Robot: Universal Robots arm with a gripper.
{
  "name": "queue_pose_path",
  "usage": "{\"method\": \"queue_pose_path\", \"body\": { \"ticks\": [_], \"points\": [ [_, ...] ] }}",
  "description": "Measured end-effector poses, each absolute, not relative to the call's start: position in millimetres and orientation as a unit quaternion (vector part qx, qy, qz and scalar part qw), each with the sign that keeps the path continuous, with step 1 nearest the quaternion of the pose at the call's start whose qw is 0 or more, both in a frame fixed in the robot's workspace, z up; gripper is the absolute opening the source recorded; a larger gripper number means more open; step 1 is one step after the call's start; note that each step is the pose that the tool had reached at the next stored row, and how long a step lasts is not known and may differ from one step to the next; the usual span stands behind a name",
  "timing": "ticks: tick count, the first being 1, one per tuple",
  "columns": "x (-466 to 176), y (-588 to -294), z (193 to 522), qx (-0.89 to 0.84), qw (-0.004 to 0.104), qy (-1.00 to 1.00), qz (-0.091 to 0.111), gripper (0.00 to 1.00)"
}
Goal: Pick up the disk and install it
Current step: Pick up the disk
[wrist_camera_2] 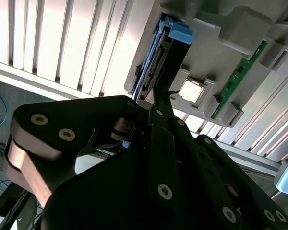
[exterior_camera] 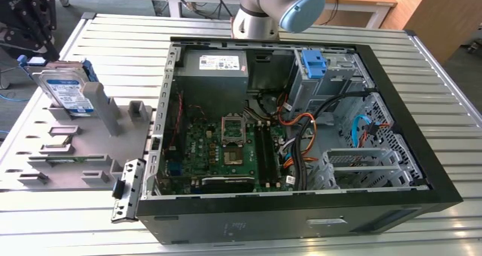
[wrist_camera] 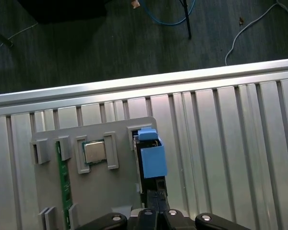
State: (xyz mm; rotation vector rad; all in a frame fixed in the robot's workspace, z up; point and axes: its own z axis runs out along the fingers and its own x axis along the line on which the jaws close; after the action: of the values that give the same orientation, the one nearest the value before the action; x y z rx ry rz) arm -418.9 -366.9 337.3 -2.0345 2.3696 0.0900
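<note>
Gripper (wrist_camera: 154,194) looms nearest in both wrist views, right over the edge of the disk (wrist_camera: 149,160). Touching or not, I cannot tell, but it is shut and holds nothing.

Biggest thing out there is the slatted table (exterior_camera: 444,233), carrying everything. Next the case (exterior_camera: 301,219), lid off, board and bays exposed. At its 9 o'clock lies the grey tray (exterior_camera: 71,168). In the exterior view the disk stands upright in a slot at the tray's 11 o'clock corner, blue bracket around it.

So by my reading we're early: disk not lifted, nothing installed, the whole carry and fit left to do.

Room now. The gripper hangs at the disk's 11 o'clock with open air around it. Grey tray posts stand just beside the disk at 3 o'clock, so a sideways pull looks tight; straight up looks freer. Inside the case, a cable bundle (exterior_camera: 301,137) runs between board and metal cage (exterior_camera: 362,166), crowding that side. Smallest, a chip (wrist_camera: 94,152) sits in the tray near the disk.
</note>
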Motion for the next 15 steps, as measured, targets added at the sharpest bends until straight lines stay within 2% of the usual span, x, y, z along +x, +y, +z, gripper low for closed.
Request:
{"method": "queue_pose_path", "body": {
  "ticks": [15],
  "points": [
    [-420.9, -369.6, 335.3, -0.650, 0.010, 0.760, 0.030, 0.11]
  ]
}}
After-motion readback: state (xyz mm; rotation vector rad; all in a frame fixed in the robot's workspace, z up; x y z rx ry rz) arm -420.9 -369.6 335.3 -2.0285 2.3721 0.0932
